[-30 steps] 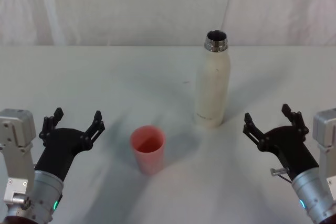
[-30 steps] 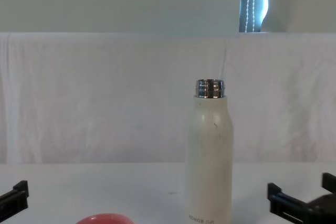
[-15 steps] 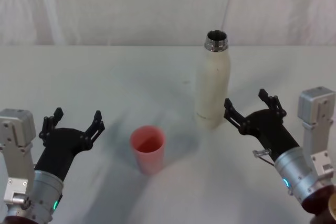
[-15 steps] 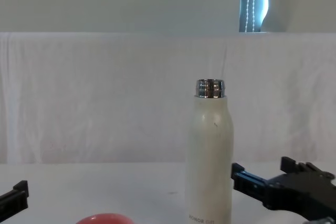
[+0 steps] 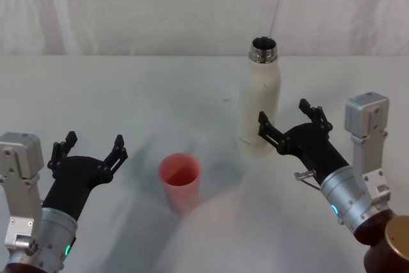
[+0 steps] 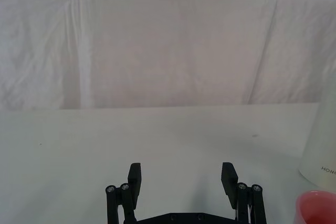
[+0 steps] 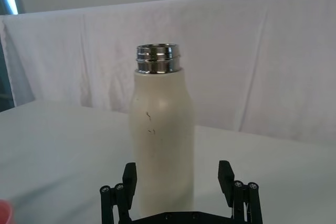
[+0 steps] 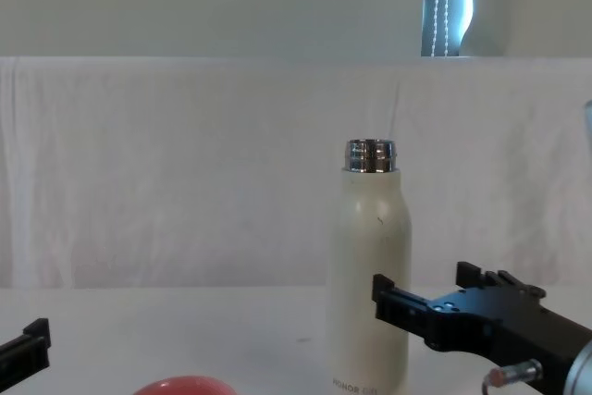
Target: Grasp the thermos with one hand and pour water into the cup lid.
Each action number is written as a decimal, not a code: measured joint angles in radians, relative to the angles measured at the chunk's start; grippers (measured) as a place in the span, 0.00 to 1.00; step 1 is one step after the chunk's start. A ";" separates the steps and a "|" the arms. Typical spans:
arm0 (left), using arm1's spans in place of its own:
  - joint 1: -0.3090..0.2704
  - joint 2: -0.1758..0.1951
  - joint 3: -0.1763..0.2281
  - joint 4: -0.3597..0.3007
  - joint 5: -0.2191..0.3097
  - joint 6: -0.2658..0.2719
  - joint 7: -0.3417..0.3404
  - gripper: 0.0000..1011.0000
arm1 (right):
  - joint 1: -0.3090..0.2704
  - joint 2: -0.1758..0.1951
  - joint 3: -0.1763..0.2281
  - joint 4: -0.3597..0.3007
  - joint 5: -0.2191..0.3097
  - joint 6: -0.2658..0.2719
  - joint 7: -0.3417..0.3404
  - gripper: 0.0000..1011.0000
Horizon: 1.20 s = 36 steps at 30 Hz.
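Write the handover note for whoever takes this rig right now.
Right gripper: open, beside the thermos, one finger at its lower body, nothing gripped yet.
Left gripper: open, parked near the robot, left of the cup lid.
Thermos: upright on the table, cap off, steel neck open.
Cup lid: upright, mouth up, nearer the robot than the thermos and to its left.
Under way: approach to the thermos.
Left: close on the thermos, lift, tilt over the cup lid, pour.

We see thermos [image 5: 259, 110]: matt cream coat, shiny steel neck. Cup lid [image 5: 180, 181]: smooth matt plastic. Grippers: matt black. Table [image 5: 128, 100]: smooth white top.
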 joint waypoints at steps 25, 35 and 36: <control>0.000 0.000 0.000 0.000 0.000 0.000 0.000 0.99 | 0.098 -0.006 -0.033 0.097 -0.014 0.006 0.025 0.99; 0.000 0.000 0.000 0.000 0.000 0.000 0.000 0.99 | 0.123 -0.015 -0.039 0.124 -0.001 0.000 0.035 0.99; 0.000 0.000 0.000 0.000 0.000 0.000 0.000 0.99 | 0.126 -0.016 -0.041 0.127 0.000 0.000 0.036 0.99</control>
